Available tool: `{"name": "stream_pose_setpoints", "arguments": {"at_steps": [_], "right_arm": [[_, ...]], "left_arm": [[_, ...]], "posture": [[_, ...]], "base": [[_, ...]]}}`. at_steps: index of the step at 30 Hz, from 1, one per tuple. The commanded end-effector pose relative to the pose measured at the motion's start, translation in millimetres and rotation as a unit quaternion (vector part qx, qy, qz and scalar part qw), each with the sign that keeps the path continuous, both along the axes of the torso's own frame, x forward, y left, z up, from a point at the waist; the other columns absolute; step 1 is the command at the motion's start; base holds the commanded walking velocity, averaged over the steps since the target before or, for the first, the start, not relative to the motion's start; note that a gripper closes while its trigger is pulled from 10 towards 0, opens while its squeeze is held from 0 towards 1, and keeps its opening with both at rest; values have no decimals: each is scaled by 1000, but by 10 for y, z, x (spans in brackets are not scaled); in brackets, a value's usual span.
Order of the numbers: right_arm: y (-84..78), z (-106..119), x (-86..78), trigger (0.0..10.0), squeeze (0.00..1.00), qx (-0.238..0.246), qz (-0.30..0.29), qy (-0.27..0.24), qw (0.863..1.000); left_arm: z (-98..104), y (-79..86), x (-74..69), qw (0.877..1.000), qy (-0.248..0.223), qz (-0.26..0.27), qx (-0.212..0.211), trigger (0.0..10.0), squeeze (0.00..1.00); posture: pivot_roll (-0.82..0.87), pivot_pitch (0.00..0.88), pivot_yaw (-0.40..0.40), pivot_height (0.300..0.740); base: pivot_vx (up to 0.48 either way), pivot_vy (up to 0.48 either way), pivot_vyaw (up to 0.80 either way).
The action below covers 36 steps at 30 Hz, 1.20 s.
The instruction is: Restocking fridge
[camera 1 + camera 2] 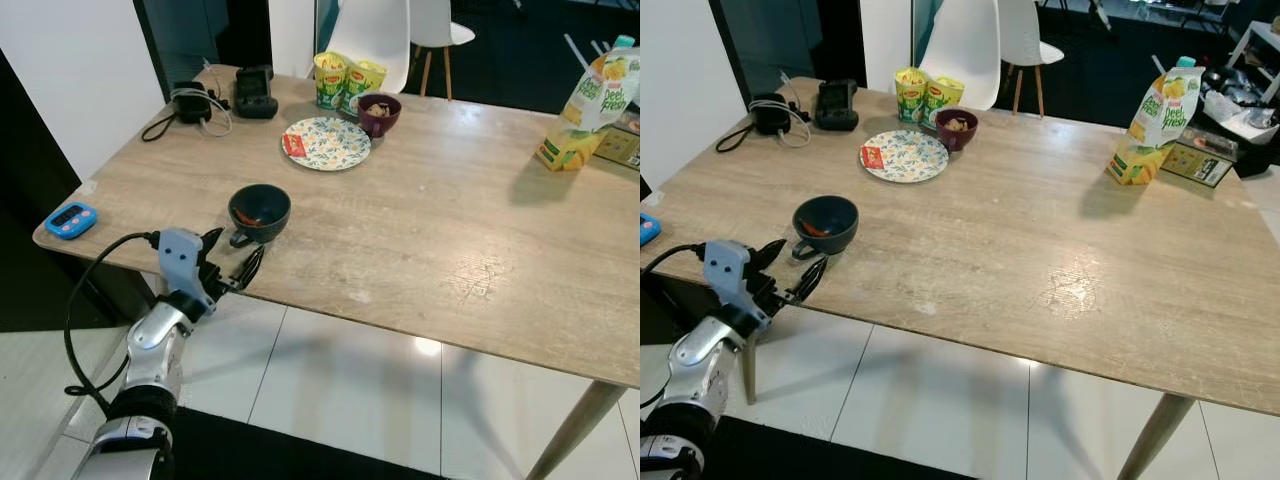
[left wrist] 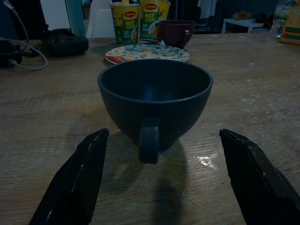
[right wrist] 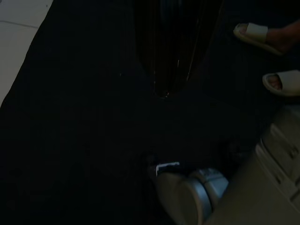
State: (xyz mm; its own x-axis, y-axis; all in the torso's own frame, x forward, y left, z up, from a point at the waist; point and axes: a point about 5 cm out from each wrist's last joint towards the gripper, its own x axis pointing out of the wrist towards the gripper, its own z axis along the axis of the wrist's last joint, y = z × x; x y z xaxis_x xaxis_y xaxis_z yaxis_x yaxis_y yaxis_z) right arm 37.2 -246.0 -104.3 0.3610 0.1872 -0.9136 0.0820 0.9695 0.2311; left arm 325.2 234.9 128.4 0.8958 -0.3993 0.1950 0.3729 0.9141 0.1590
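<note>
Left end effector (image 1: 232,258) at the near table (image 1: 450,230) edge, fingers spread wide, aimed at a dark cup (image 1: 259,211). In the left wrist view, cup (image 2: 155,101) upright between the two black fingers (image 2: 75,183), handle turned toward the camera, neither finger touching it. Something small and orange lying inside the cup.

Farther along the table: a flowered plate (image 1: 327,143) with a red packet (image 1: 295,146) on its left side; just behind it a maroon cup (image 1: 379,114) holding some food; beside that, two yellow-green noodle cups (image 1: 345,80) standing close together. At the far left corner, a black device (image 1: 254,92) and a black charger with coiled cable (image 1: 190,105). Near the left edge, a blue timer (image 1: 70,220). Far off on the right side, a juice carton (image 1: 588,110) standing upright, well apart from the cup, with a flat printed box (image 1: 1198,164) just beside it. White chairs (image 1: 375,35) behind the table; white tiled floor (image 1: 330,380) under it.

Right wrist view very dark: right end effector (image 3: 165,70) hanging over dark floor, fingers pressed close together. Nearby, a person's feet in pale slippers (image 3: 262,40) and pale robot body parts.
</note>
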Motion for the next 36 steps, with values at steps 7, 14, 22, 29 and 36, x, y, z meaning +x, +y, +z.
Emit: {"name": "stream_pose_setpoints", "arguments": {"at_steps": [7, 14, 22, 29, 36], "right_arm": [[-39, 11, -153, 10000, 0, 1, -3, 7, 1000], [-53, 17, -203, 10000, 0, 0, -1, 11, 1000], [-37, 17, -174, 10000, 0, 2, 2, 6, 1000], [-36, 20, -156, 10000, 0, 2, 1, 3, 1000], [-39, 22, -152, 10000, 0, 2, 0, 2, 1000]], "left_arm": [[-39, 22, -41, 1000, 11, -3, 6, 10000, 0], [0, 63, -33, 1000, 10, 2, 13, 10000, 0], [102, 107, 8, 999, -6, 13, 29, 10000, 0], [150, 115, 19, 999, -18, 21, 34, 10000, 0], [231, 115, 49, 999, -32, 22, 32, 10000, 0]], "posture": [[-44, 191, -83, 740], [-46, 201, -82, 740], [-44, 200, -75, 740], [-45, 195, -77, 740], [-46, 192, -77, 740]], "base": [[0, 0, 0], [0, 0, 0], [0, 0, 0], [0, 0, 0], [0, 0, 0]]}}
